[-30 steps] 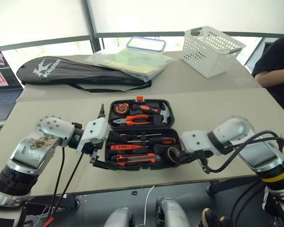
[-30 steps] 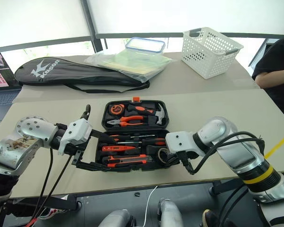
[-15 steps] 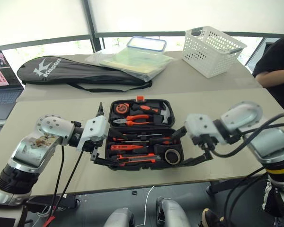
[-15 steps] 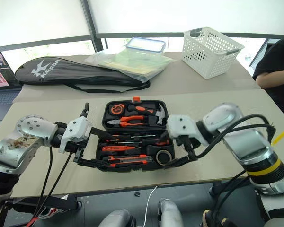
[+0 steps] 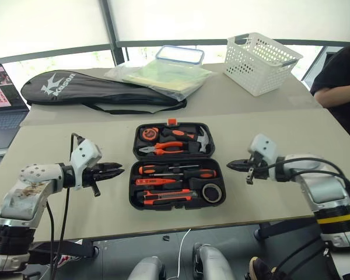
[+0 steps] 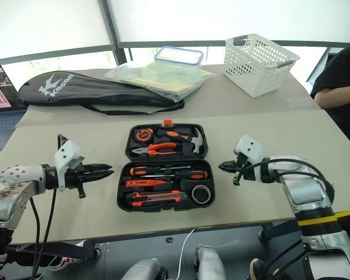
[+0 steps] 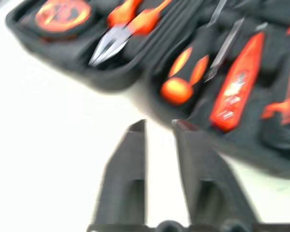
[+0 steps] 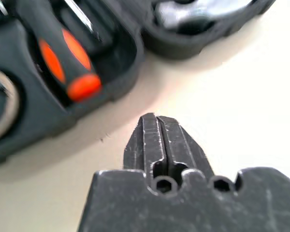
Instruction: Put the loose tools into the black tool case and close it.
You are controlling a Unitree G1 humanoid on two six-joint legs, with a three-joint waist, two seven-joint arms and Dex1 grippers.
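- Overhead, the black tool case (image 5: 176, 167) is seen open on the counter (image 5: 280, 125), loose tools (image 5: 175, 182) slotted inside, flanked by the left claw (image 5: 118, 171) and right claw (image 5: 231, 164).
- Left wrist: fingers (image 7: 128, 174) nearly together, nothing held.
- Right wrist: fingers (image 8: 150, 145) pressed shut, nothing gripped.

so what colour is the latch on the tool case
Orange; the latch sits on the far edge of the black tool case, clearest in the left eye view.

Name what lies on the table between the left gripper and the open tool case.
Nothing: bare table separates the left gripper from the tool case, per the left eye view.
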